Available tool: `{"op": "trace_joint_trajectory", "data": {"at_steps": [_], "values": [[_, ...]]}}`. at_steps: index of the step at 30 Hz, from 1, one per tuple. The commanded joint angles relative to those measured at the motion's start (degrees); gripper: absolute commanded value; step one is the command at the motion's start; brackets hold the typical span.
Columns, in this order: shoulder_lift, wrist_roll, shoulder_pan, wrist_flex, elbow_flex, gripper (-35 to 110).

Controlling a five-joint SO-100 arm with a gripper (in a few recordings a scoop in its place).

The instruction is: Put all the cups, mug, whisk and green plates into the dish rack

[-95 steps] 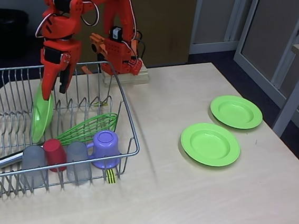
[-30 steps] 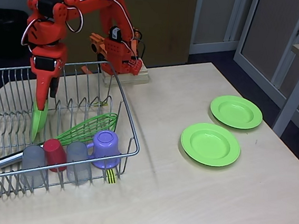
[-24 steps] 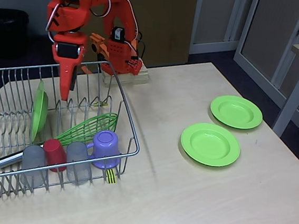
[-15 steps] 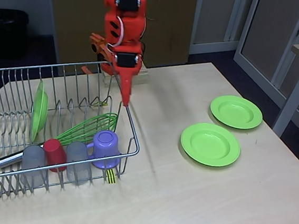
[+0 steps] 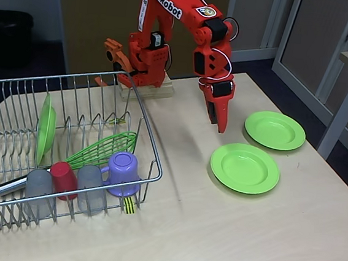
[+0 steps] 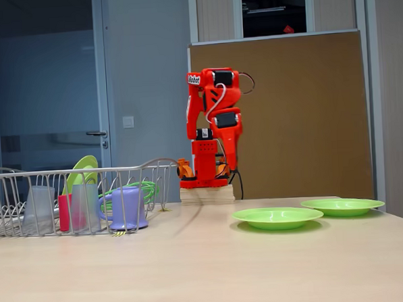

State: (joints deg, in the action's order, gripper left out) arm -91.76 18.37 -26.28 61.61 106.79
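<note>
My orange gripper (image 5: 222,121) points down over the table, partly open and empty, just left of the far green plate (image 5: 275,130) and above the near green plate (image 5: 245,167). Both lie flat on the table; the low fixed view shows them too, the near plate (image 6: 277,216) and the far plate (image 6: 342,206), with the gripper (image 6: 228,160) behind. A third green plate (image 5: 46,129) stands upright in the dish rack (image 5: 150,139). Inside the rack also lie the green whisk (image 5: 101,148), the purple mug (image 5: 122,173), a red cup (image 5: 64,178) and two grey cups (image 5: 38,193) (image 5: 90,189).
The arm's base (image 5: 143,81) stands on a wooden block behind the rack's right corner. Bare tabletop stretches in front of the plates and between them and the rack. The table's right edge runs close behind the far plate. Another table's leg (image 5: 342,116) stands at the right.
My gripper let go of the plate, leaving it upright in the rack, rose out of the rack and swung right across the table to the two flat plates.
</note>
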Motion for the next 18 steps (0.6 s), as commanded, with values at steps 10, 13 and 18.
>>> {"op": "trace_joint_trajectory", "data": {"at_steps": [10,13,18], "values": [[9.76,7.82,-10.63,-11.95,1.85,34],[12.13,9.93,-11.78,-15.47,2.9,35],[15.38,11.78,-12.3,-19.25,2.99,35]]}}
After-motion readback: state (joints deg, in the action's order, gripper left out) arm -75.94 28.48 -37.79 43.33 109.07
